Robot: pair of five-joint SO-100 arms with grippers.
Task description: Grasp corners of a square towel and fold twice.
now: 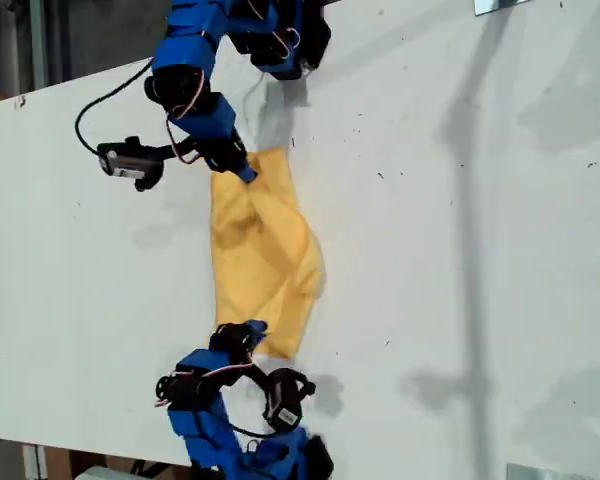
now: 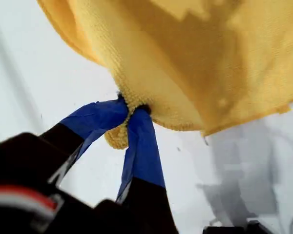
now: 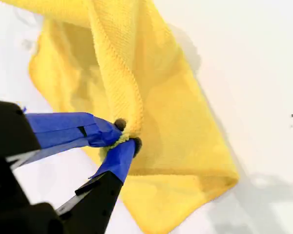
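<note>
A plain white table top [image 1: 460,250] fills the exterior view, bare apart from a few dark specks and a thin black cable [image 1: 100,105] looping at the upper left of the frame. The soft yellow-orange microfibre towel [image 1: 265,250] lies bunched and creased at the centre of the frame, stretched between two blue and black arms. One arm [image 1: 195,85] reaches down from the upper edge of the frame and meets the towel's upper end. The other arm [image 1: 215,400] comes up from the lower edge and meets its lower end. The wrist views do not settle which arm is which.

My first gripper [image 2: 132,109] is clenched on a rounded corner of the towel [image 2: 118,139], a nub of cloth poking out between its blue-taped fingers [image 2: 144,146]. The cloth hangs clear of the table there. My second gripper [image 3: 126,134] is pinched tight on a raised ridge of the towel, while the rest of the towel lies flat on the table beneath it.
</note>
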